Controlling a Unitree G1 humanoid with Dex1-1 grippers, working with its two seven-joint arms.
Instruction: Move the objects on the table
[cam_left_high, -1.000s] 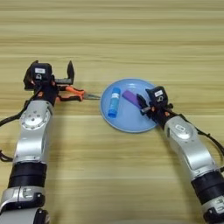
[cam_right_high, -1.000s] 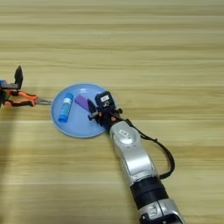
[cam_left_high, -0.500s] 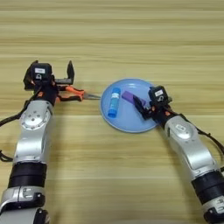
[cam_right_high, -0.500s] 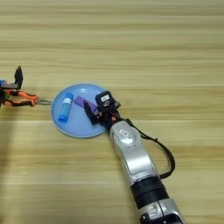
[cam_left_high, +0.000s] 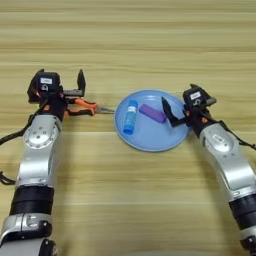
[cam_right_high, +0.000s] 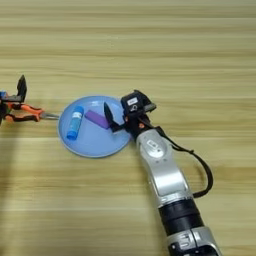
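While its left pincer (cam_left_high: 70, 89) stands spread wide at the left of the light wooden table (cam_left_high: 150, 45), one black finger (cam_left_high: 80, 80) upright above the orange-handled pliers (cam_left_high: 82, 106), the humanoid holds nothing in it. Those pliers lie flat with their metal tip pointing toward, and stopping just beside, the left rim of the round light blue plate (cam_left_high: 150, 142). On the plate, a blue-and-white glue stick (cam_left_high: 130, 116) lies on the left half, and a small purple block (cam_left_high: 152, 113) lies slantwise just right of it, the two apart. At the plate's right edge, the right pincer (cam_left_high: 169, 113) reaches in over the rim, its fingers parted, one black fingertip (cam_right_high: 106, 111) close beside the purple block's right end, gripping nothing.
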